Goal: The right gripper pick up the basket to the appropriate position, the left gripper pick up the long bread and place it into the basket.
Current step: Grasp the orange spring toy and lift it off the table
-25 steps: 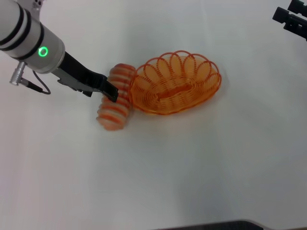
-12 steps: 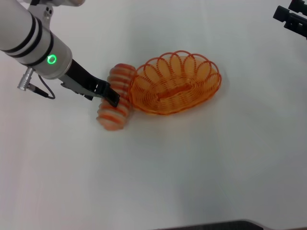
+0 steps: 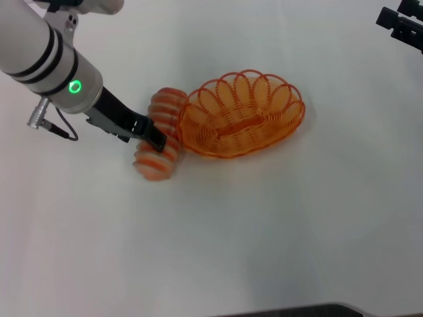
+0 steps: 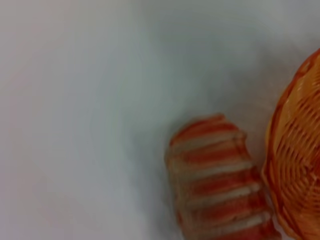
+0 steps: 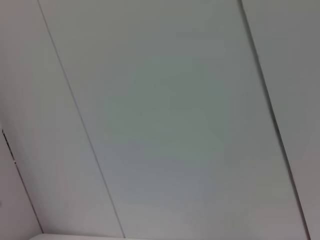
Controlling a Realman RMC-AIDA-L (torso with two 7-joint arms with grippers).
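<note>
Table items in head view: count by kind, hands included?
basket: 1
long bread: 1
hands: 2, left hand at the bread, right hand parked at the far right edge
Total: 4

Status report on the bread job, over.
Left pincer down on the long bread, grip unconfirmed. Bread on table, against the basket; basket empty. Right pincer parked far right. Nothing in the way.
</note>
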